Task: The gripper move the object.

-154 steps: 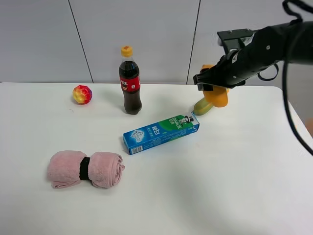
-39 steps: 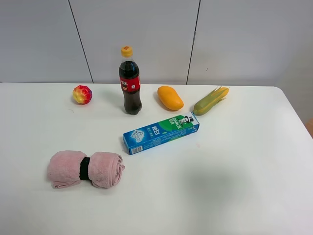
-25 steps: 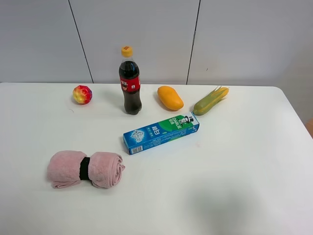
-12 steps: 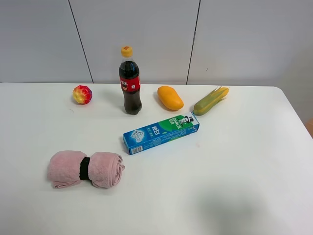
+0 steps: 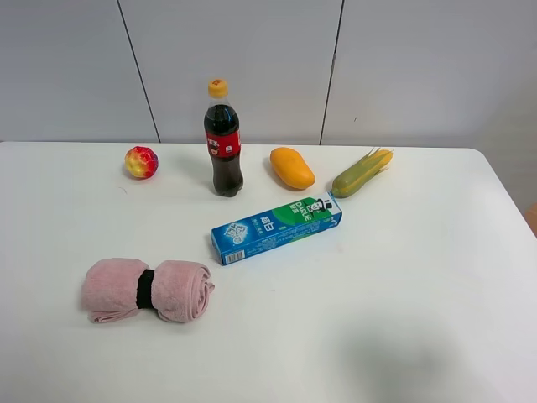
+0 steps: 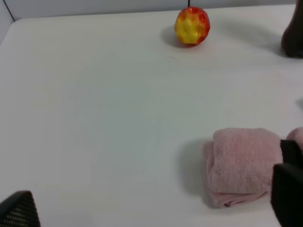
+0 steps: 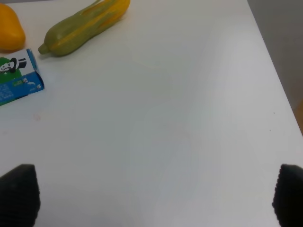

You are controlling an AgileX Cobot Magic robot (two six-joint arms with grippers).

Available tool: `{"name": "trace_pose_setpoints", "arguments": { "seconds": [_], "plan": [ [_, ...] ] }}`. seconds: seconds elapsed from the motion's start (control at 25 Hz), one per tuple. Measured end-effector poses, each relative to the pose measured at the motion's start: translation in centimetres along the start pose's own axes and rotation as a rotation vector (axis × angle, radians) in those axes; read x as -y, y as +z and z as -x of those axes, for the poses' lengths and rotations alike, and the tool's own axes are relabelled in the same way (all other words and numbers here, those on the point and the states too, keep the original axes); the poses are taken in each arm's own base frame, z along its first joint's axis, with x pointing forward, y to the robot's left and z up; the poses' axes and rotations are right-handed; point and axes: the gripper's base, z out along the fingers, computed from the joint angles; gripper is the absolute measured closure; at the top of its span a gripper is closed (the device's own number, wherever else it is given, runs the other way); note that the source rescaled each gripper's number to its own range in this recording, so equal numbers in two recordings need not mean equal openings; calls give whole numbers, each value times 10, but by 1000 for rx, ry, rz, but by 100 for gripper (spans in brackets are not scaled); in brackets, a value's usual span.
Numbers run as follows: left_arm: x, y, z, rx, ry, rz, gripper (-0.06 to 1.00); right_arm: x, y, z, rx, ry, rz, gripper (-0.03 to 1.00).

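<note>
The orange-yellow mango (image 5: 292, 167) lies on the white table (image 5: 419, 277) at the back, between the cola bottle (image 5: 222, 138) and the corn cob (image 5: 361, 173). Nothing touches it. Its edge shows in the right wrist view (image 7: 9, 33). Neither arm shows in the high view. My right gripper (image 7: 154, 196) is open and empty, with only its two dark fingertips (image 7: 19, 194) showing, well apart from the mango. My left gripper (image 6: 154, 208) is open and empty, with its fingertips (image 6: 19, 210) wide apart near the pink towel (image 6: 246, 165).
A blue-green toothpaste box (image 5: 275, 227) lies in front of the mango. A red-yellow ball (image 5: 141, 162) sits at the back left. The rolled pink towel (image 5: 147, 290) lies at the front left. The table's right edge (image 7: 272, 71) is near my right gripper.
Six seconds ago the right arm held the mango above the corn cob. The mango now lies beside the bottle and the arm has left the high view. Nothing moved in the last second.
</note>
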Motion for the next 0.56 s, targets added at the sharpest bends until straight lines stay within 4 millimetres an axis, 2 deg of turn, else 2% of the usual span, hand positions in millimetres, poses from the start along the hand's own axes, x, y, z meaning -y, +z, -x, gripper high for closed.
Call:
{"name": "trace_pose_setpoints", "arguments": {
  "seconds": [0.56],
  "plan": [
    [0,0,0,0,0,0,-6,0,0,0,0,1,0,-3]
  ]
}}
